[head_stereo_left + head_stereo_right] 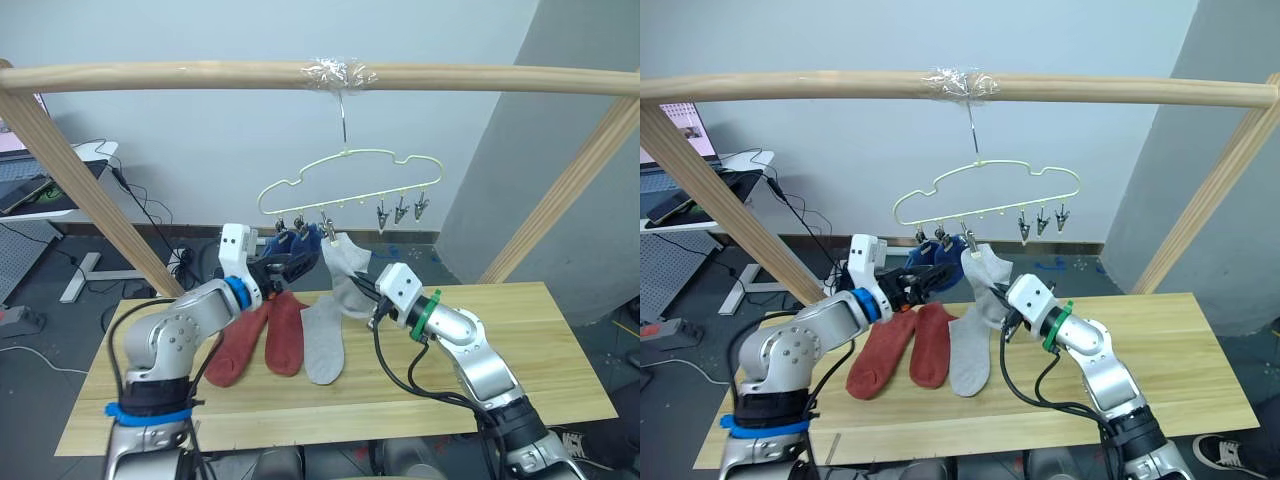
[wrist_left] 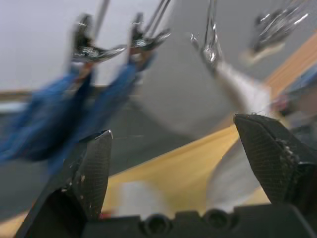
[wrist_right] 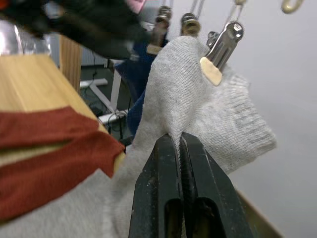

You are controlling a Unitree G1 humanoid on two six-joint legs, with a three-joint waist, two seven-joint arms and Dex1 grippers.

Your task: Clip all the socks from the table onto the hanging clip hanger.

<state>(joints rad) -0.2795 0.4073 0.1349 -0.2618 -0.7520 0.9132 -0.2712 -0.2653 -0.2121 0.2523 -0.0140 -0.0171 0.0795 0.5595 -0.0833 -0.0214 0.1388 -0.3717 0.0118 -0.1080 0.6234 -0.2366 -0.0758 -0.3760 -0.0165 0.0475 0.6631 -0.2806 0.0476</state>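
The pale-yellow clip hanger (image 1: 345,170) hangs by its hook from the pole above the table (image 1: 520,350). Two blue socks (image 1: 300,240) hang from its leftmost clips. My left gripper (image 1: 285,266) is open just in front of them, holding nothing; its fingers (image 2: 94,163) stand wide apart. My right gripper (image 3: 174,141) is shut on a light grey sock (image 3: 198,94), held up at the third clip (image 3: 223,44), whose pad lies over the sock's top edge. On the table lie two rust-red socks (image 1: 237,345) (image 1: 285,335) and another grey sock (image 1: 323,340), side by side.
Three bare clips (image 1: 400,210) hang at the hanger's right end. The thick wooden pole (image 1: 200,72) crosses overhead, with slanted wooden posts at the left (image 1: 90,190) and right (image 1: 560,200). Cables and a desk (image 1: 40,195) are behind on the left.
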